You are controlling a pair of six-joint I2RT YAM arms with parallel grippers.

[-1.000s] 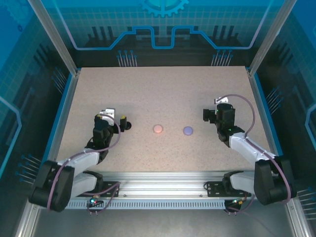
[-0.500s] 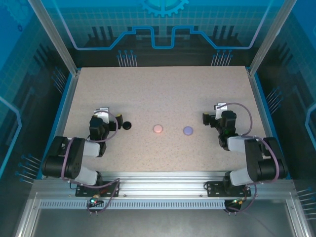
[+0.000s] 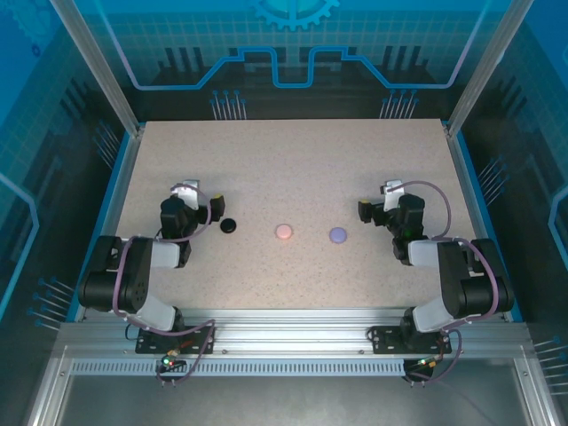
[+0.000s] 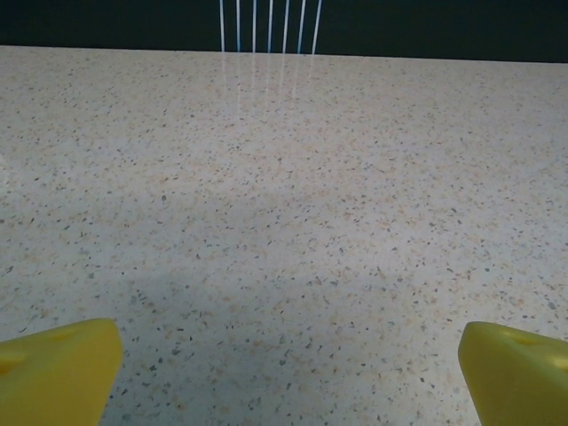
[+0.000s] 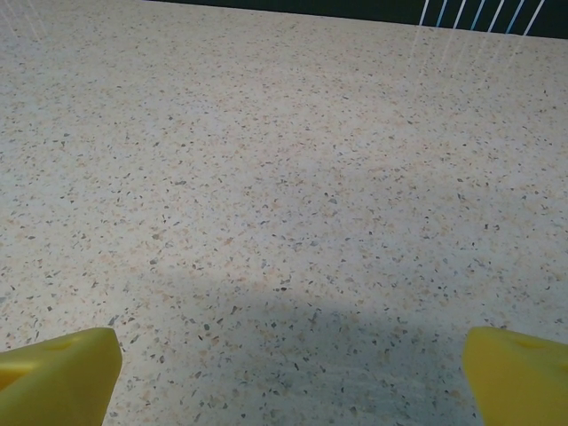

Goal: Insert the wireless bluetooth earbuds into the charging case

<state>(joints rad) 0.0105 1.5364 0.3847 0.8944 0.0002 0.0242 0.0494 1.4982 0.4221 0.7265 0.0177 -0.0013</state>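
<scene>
Three round charging cases lie shut in a row mid-table: a black case [image 3: 228,225], a pink case [image 3: 283,232] and a purple case [image 3: 337,234]. The earbuds are out of view. My left gripper [image 3: 197,199] hovers just left of the black case, apart from it. It is open, with yellow fingertips [image 4: 58,368] wide apart over bare tabletop and nothing between them at the left gripper [image 4: 288,377]. My right gripper [image 3: 378,201] sits to the right of the purple case, also open and empty, as the right gripper [image 5: 288,382] shows over bare table.
The speckled beige table [image 3: 293,160] stretches free behind the cases to a dark back wall. Blue-edged side rails [image 3: 124,177] bound it left and right. Both arms reach in from the front edge.
Both arms have come down slightly. The grippers stay open and the cases have not moved.
</scene>
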